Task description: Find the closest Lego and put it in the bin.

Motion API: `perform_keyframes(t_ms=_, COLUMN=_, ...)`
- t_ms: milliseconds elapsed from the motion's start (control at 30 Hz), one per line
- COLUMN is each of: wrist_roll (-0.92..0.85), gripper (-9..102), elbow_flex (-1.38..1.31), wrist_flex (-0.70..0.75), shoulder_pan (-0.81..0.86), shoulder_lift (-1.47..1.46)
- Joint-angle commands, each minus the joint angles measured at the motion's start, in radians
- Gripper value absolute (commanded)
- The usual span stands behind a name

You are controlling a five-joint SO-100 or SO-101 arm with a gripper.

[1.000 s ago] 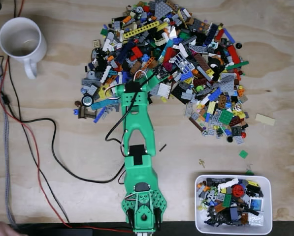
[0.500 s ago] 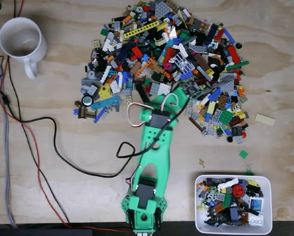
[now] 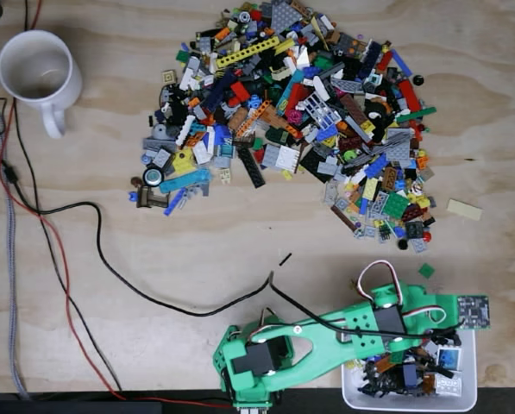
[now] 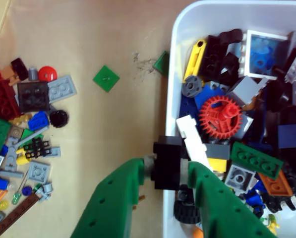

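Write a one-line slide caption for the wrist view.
Green tool holds a black Lego piece over the rim of the white bin of mixed pieces.

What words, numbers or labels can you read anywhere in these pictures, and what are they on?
None can be read.
The mug: plain white, no print seen.
The bin: plain white rim, no label.
The green arm: no markings visible.
The Lego pile: any stud lettering is too small to read.
The black Lego between the jaws: blurred, no text visible.
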Motion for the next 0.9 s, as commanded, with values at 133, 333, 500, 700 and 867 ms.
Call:
perform_keyframes(t_ms=133, wrist_roll=-0.132, gripper=11, elbow_flex=0.097, wrist_flex=-0.104, shoulder_pan=0.222, shoulder_lift=0.141)
perform_keyframes(t_ms=333, wrist_roll=-0.098, gripper=19, elbow_flex=0.109, wrist_flex=-0.179, shoulder_pan=0.225, shoulder_lift=0.155)
perform_keyframes(t_ms=500, wrist_roll=-0.112, gripper=22, elbow_flex=0.104, wrist_flex=-0.187, shoulder_pan=0.095, shoulder_lift=0.184)
perform_keyframes(t_ms=700, wrist_roll=-0.147, gripper=14, elbow_flex=0.235, wrist_flex=-0.207, shoulder_pan=-0.383, shoulder_lift=0.359)
perform_keyframes(t_ms=867, wrist_roll=-0.127, gripper=16, elbow_flex=0.506, wrist_flex=-0.288, shoulder_pan=-0.841, shoulder_lift=0.597)
